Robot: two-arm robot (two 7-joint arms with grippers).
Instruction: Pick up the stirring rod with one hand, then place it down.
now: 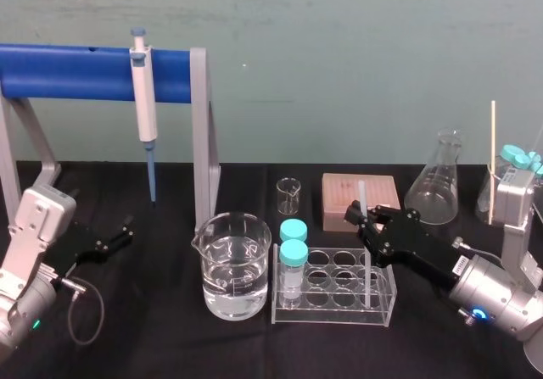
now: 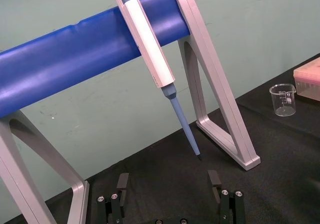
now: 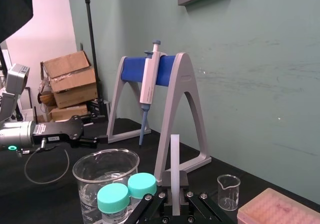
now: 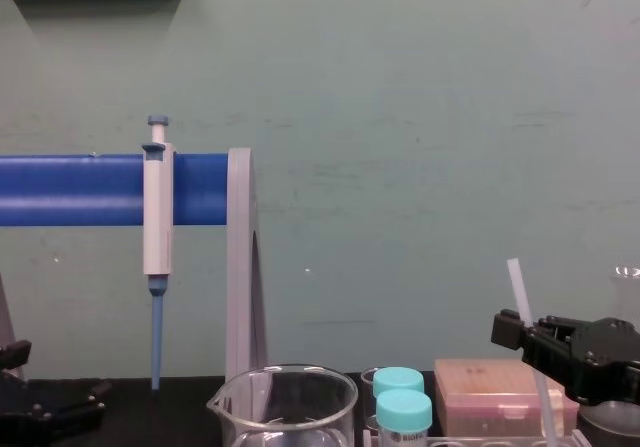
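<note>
1. We see the right gripper [image 1: 362, 219] closed on the stirring rod [image 1: 361, 194]. Its fingers pinch the rod partway up, and a good length stands clear above them in the right wrist view.
2. The rod stands close to upright, leaning a little in the chest view. Its lower end reaches down into a well at the right end of the clear tube rack [image 1: 331, 315]. We cannot tell whether the tip rests on the rack's floor or hangs just above it.
3. We judge the grasp made, and the rod is not clear of the rack. Whether it is still to be lifted out or has already been lowered in, we cannot tell.
4. What is left depends on that: to lift the rod out and carry it, or only to release it.
5. The left gripper [image 2: 168, 194] sits parked low at the left beside the pipette stand [image 2: 220, 108], its fingers wide apart and holding nothing.
</note>
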